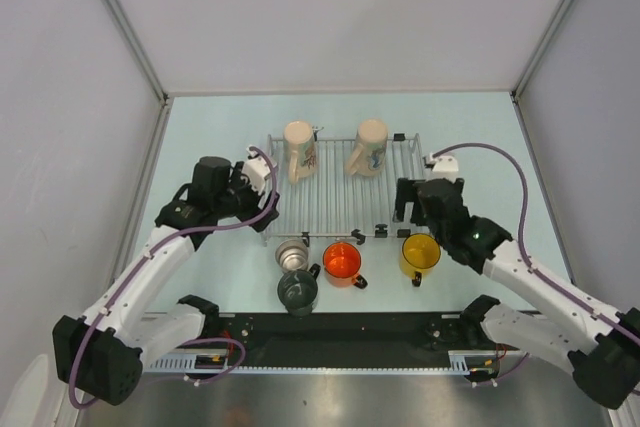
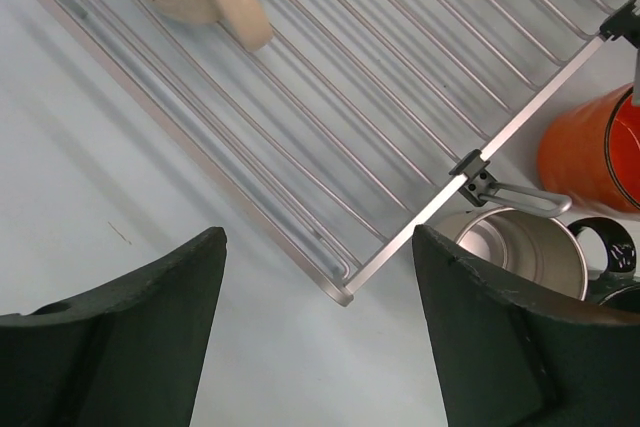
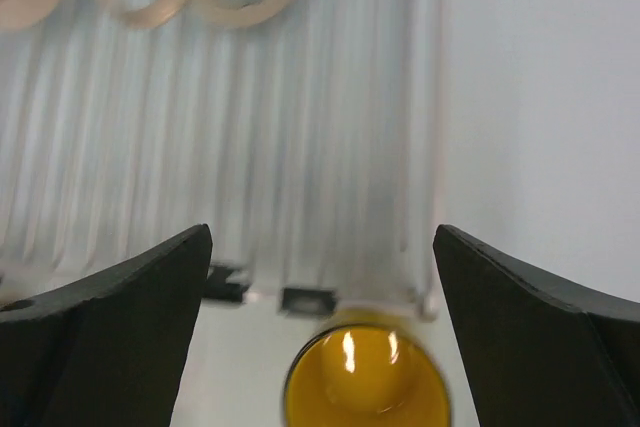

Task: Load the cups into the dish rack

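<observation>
The dish rack (image 1: 345,192) lies mid-table with two cream cups (image 1: 299,150) (image 1: 368,147) upside down at its far end. In front of the rack stand a steel cup (image 1: 292,253), an orange cup (image 1: 342,262), a yellow cup (image 1: 420,254) and a dark grey-green cup (image 1: 298,292). My left gripper (image 2: 318,237) is open and empty over the rack's (image 2: 400,97) near left corner, with the steel cup (image 2: 515,247) to its right. My right gripper (image 3: 322,232) is open and empty above the yellow cup (image 3: 365,382), at the rack's (image 3: 250,147) near right corner.
White walls close in the table on three sides. The arm bases and a black rail (image 1: 340,332) run along the near edge, close in front of the dark cup. In the left wrist view the orange cup (image 2: 580,152) and the dark cup's handle (image 2: 610,247) sit at the right.
</observation>
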Available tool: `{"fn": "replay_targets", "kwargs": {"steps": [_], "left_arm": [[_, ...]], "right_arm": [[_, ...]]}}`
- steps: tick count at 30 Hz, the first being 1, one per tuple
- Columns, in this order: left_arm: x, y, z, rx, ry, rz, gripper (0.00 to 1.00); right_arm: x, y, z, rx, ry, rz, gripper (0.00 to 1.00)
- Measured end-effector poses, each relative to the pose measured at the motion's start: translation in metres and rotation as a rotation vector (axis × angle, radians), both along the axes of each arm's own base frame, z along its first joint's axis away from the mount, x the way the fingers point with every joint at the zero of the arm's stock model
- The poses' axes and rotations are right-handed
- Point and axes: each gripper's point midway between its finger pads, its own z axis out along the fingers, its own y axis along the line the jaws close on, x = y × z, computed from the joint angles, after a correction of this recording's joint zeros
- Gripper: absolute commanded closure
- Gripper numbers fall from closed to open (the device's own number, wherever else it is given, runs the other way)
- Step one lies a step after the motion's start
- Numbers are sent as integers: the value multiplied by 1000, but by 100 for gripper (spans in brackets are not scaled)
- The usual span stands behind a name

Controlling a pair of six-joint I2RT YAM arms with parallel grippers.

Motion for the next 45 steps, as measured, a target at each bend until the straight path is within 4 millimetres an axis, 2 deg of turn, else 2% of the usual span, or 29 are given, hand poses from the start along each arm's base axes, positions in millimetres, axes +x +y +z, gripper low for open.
{"fn": "replay_targets", "kwargs": {"steps": [5,9,13,16,18,24,30,33,36,41,43,45], "left_arm": [[-8,-1,9,-20,-15,-14,19],[-13,-5,13,-47,-15,-32,19],[-17,-7,13,-62,2,-42,20],[-19,-8,13,-67,7,-43,19],[-19,-7,14,-67,5,-42,20],[-20,-7,15,-68,3,-42,20],[-22,-5,17,-65,-6,-36,19],[-22,-4,19,-66,-15,-32,20],[-22,-3,20,-65,-21,-29,21],[-22,-3,20,-64,-23,-28,23],[-22,-3,21,-65,-23,-28,23],[-21,-3,21,-65,-24,-28,23]], "right_arm": [[-62,69,13,-2,-20,315,0],[-101,108,10,-51,-4,493,0],[-127,137,-15,-160,46,608,2],[-141,154,-36,-252,90,665,11],[-148,164,-47,-296,110,694,12],[-159,187,-64,-348,143,740,14],[-158,197,-71,-356,153,749,16],[-157,200,-76,-360,161,751,20],[-152,202,-81,-351,175,747,31],[-143,204,-87,-340,195,736,59],[-144,205,-88,-339,201,742,67],[-144,207,-88,-330,204,748,70]]}}
